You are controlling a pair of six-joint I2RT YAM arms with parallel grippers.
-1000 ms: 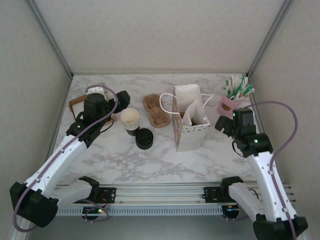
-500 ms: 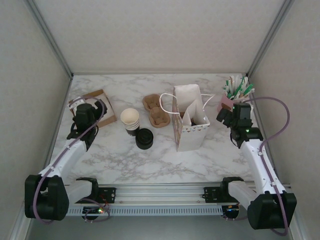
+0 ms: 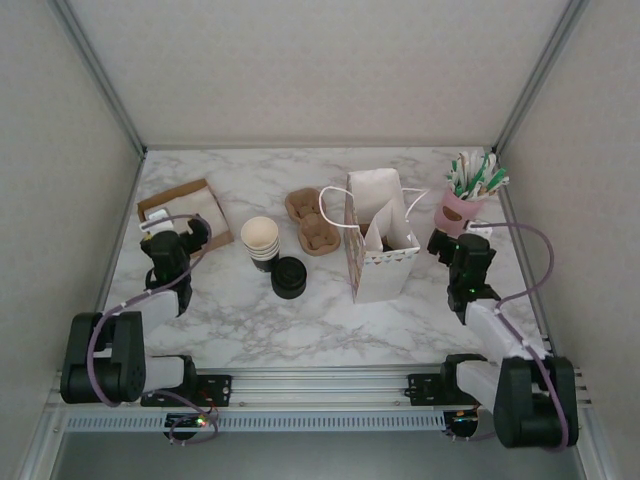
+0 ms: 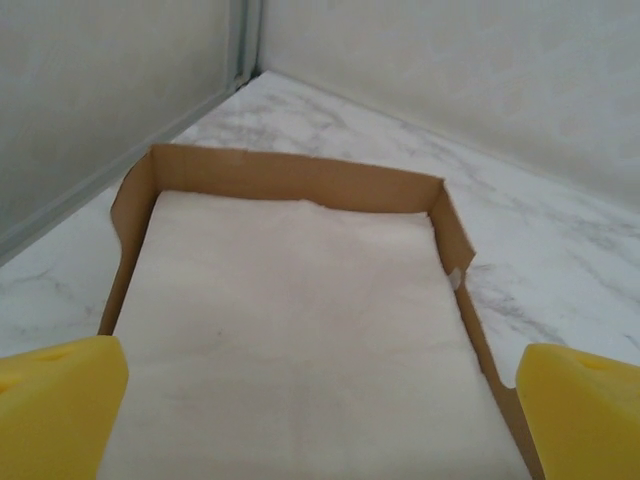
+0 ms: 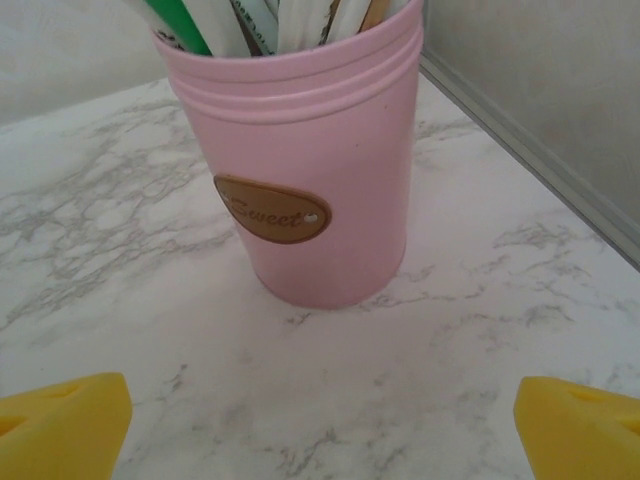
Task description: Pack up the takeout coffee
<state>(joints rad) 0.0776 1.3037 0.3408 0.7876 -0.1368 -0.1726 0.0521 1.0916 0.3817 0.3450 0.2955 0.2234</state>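
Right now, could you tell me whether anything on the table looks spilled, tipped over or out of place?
Nothing stands out. The cup stack, the paper bag and the pink holder all stand upright, the napkins lie flat in their cardboard tray, and the marble table shows no spill.

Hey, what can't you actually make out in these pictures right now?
- Bottom of the white paper bag: top view, its own walls hide it.
- Tops of the sticks in the pink holder: right wrist view, cut off by the top edge.
- Near end of the cardboard napkin tray: left wrist view, cut off by the bottom edge.
- How many lids in the black pile: top view, too small.
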